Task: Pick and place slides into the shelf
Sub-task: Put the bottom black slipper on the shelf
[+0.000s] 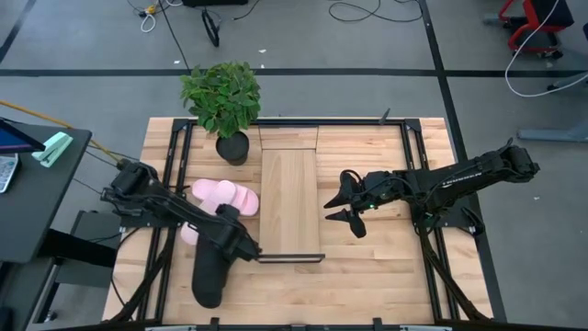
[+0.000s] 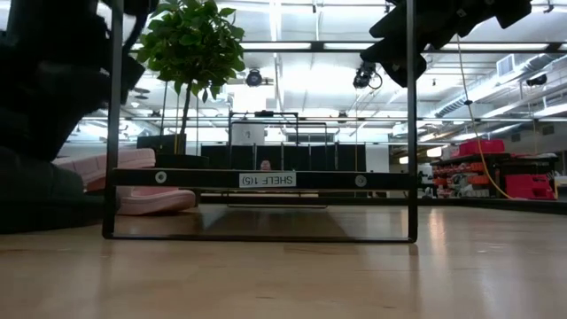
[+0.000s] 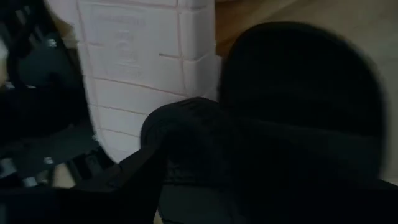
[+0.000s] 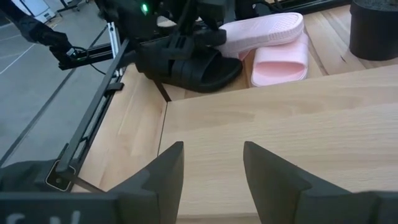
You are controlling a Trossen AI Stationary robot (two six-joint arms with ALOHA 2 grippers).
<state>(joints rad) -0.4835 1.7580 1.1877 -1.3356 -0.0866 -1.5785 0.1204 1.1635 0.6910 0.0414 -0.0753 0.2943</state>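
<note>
The shelf [image 1: 289,198], a pale board with a black end bar [image 2: 257,179], lies in the table's middle. Left of it lie pink slides [image 1: 225,195]; in the right wrist view one [image 4: 277,62] rests on its sole and another [image 4: 264,28] lies sole up across it. A black slide [image 1: 209,276] lies nearer the front edge, its sole on the table. My left gripper [image 1: 243,244] points steeply down, open, over the black slide's strap end [image 4: 193,68]. My right gripper [image 1: 338,210] hovers open above the shelf's right side, with nothing between its fingers [image 4: 171,168]. My left gripper comes at the black slide [image 3: 298,106] from above, beside the pink sole [image 3: 143,68]. The dark finger [image 3: 180,143] merges with the dark slide, so I cannot tell whether it touches it.
A potted plant [image 1: 232,147] stands at the shelf's far left corner. Black frame rails [image 1: 175,184] run along both sides of the table. A dark side table [image 1: 37,184] stands off the left edge. Bare wood [image 1: 367,285] lies right of the shelf's near end.
</note>
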